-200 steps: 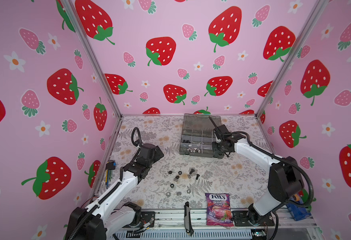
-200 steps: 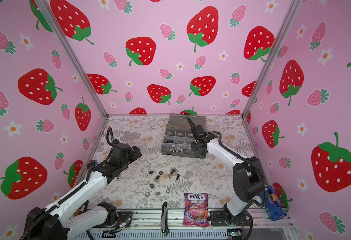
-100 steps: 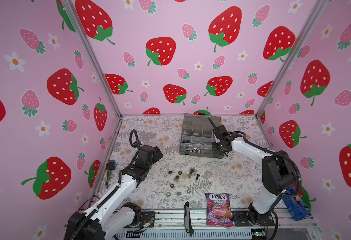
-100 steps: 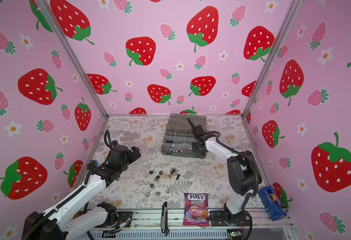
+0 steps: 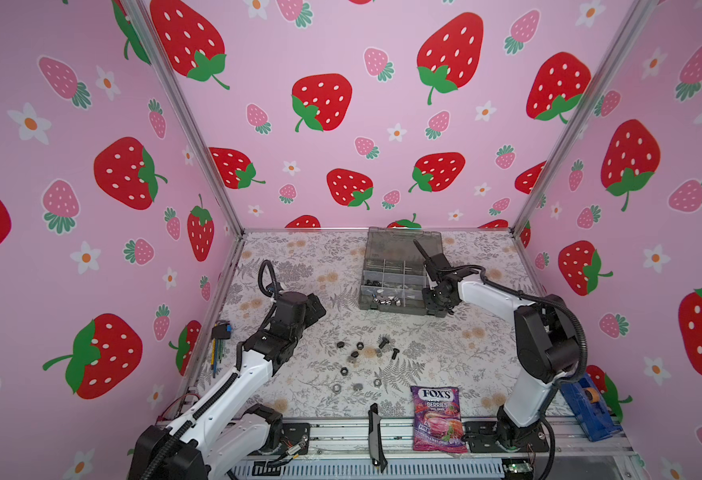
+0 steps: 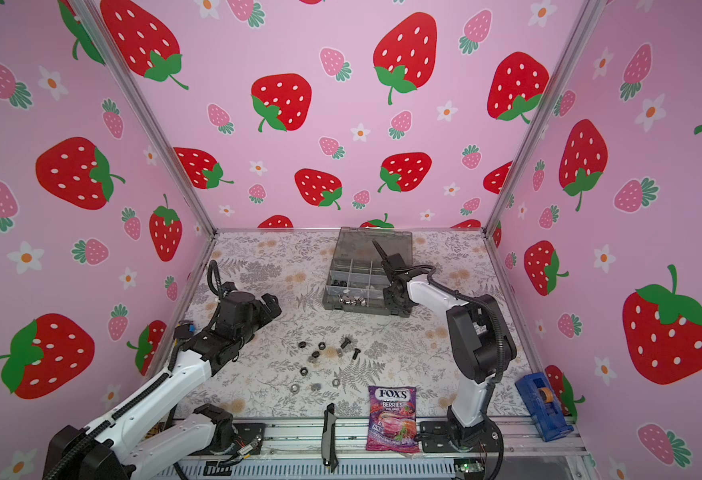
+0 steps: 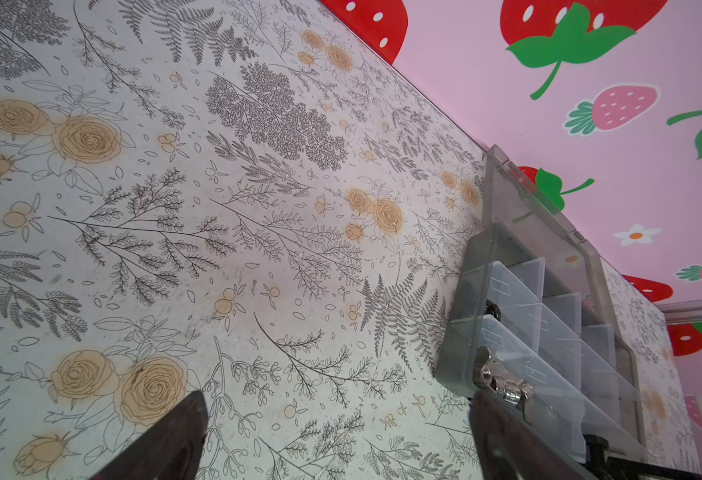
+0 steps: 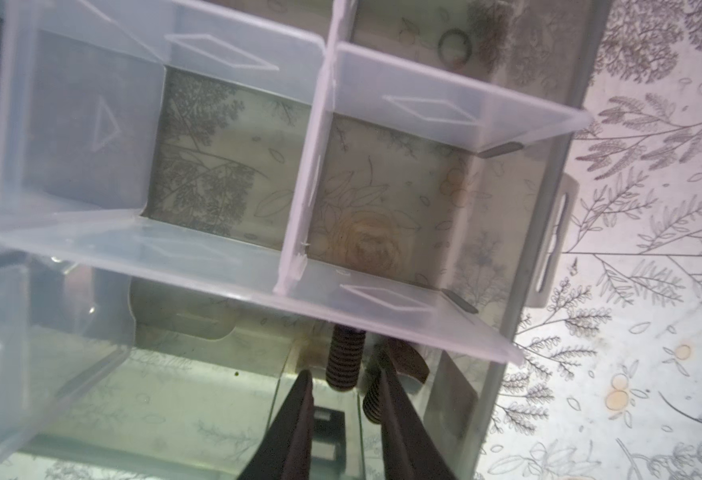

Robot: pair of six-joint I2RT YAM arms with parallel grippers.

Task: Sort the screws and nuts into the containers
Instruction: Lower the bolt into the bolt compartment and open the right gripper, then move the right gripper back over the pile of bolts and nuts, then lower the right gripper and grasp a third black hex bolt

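Strawberry-print pink walls, floral tabletop (image 5: 299, 266). I have the right end effector (image 8: 343, 378) dipped into the near right corner compartment of the grey organiser box (image 5: 395, 308), seen in both top views. Right wrist view: a black screw (image 8: 343, 353) sits between the fingertips, long axis in line with the fingers. Its threaded end points toward the wrist and its head is hidden behind the clear divider (image 8: 382, 307). Jaws narrowly parted, with a gap on each side of the shaft, so I read it as not clamped. A 2nd threaded shaft (image 8: 372, 401) shows just beside 1 finger, same compartment I think.

Left end effector (image 5: 318, 309) hangs spread wide and empty over bare tabletop, left of the box, touching nothing.

Next pick, my call: 2 loose screws (image 5: 384, 343) lie on the tabletop toward the near edge from the right end effector, between the arms and slightly nearer the right arm. Their axes are too small to read. The loose nuts (image 5: 354, 354), about 7, are scattered just left of those screws and on toward the near edge, closer to the left arm. More are already in the box: silver winged nuts (image 5: 386, 300) in a near compartment, black nuts (image 5: 372, 284) in the row behind. So the right arm should lift out and reach toward the near edge for a screw, and the left could take nuts.
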